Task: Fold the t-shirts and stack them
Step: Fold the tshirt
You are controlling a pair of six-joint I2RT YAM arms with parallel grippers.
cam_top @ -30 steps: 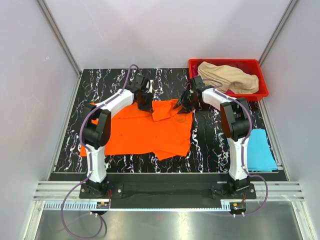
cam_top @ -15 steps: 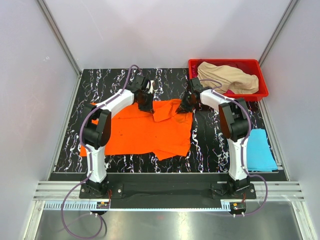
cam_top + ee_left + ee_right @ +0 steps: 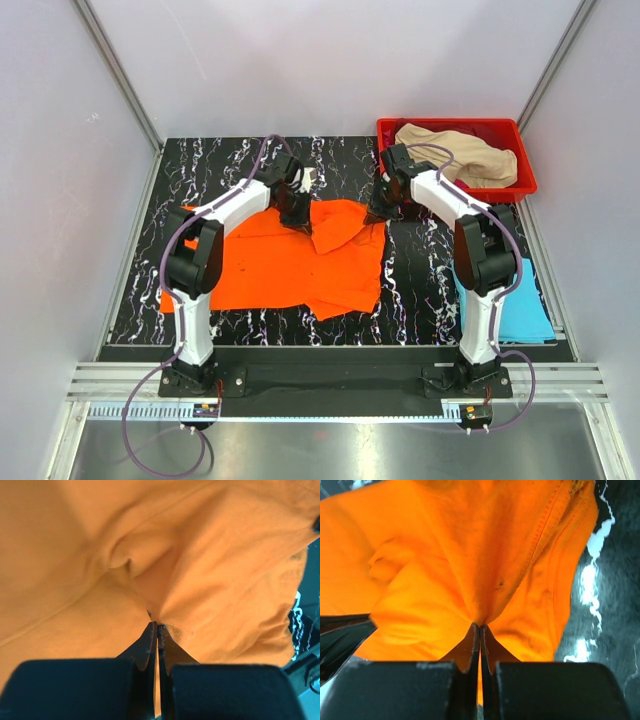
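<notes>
Both hands are clamped on the orange t-shirt [image 3: 280, 265], which lies spread over the middle of the table [image 3: 220, 165]. My left hand [image 3: 298, 218] pinches the shirt near its far edge, right of centre, and my right hand [image 3: 378, 212] holds its far right corner. Between them the far edge is raised into a loose, slanting flap. From above I see both arms arched forward and inward, wrists tipped down onto the cloth. The wrist cameras give me what the overhead cannot: each pair of fingers is pressed together with a gather of orange fabric caught at the tips, creases fanning out from the pinch. A light blue t-shirt [image 3: 525, 300] lies flat at the table's near right side, beside the right arm. A beige t-shirt [image 3: 460, 155] is heaped in the red bin [image 3: 455, 124] at the far right corner.
</notes>
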